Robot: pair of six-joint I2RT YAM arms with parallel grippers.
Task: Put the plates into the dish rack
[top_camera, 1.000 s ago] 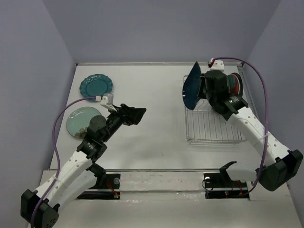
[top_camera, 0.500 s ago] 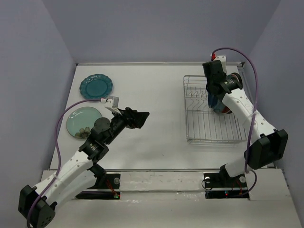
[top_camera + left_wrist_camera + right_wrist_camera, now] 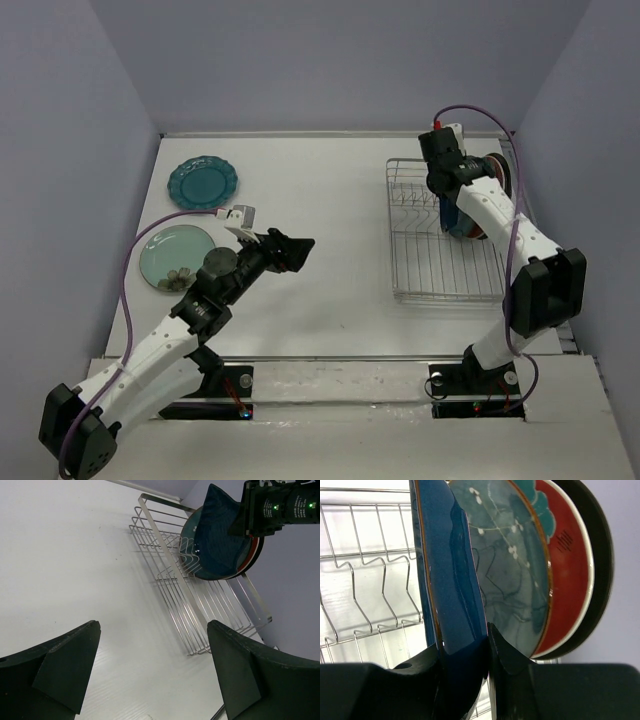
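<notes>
The silver wire dish rack (image 3: 430, 265) stands at the right and also shows in the left wrist view (image 3: 175, 575). My right gripper (image 3: 447, 190) (image 3: 462, 640) is shut on the rim of the dark blue leaf-shaped plate (image 3: 450, 580) (image 3: 449, 214), which stands upright in the rack. Behind it stand the glossy dark teal plate (image 3: 510, 565), the red-and-light-blue patterned plate (image 3: 565, 580) and a dark-rimmed plate (image 3: 600, 555). My left gripper (image 3: 295, 250) (image 3: 152, 625) is open and empty above the table's middle. The scalloped teal plate (image 3: 203, 181) and the pale mint plate (image 3: 170, 252) lie flat at the left.
The left arm's wrist overlaps the right edge of the pale mint plate. The front half of the rack (image 3: 445, 280) holds nothing. Purple walls close in the table at the left, back and right.
My right gripper has carried the dark blue plate from above the rack's left back corner down among the tines, next to the other upright plates. My left gripper has sunk slightly.
</notes>
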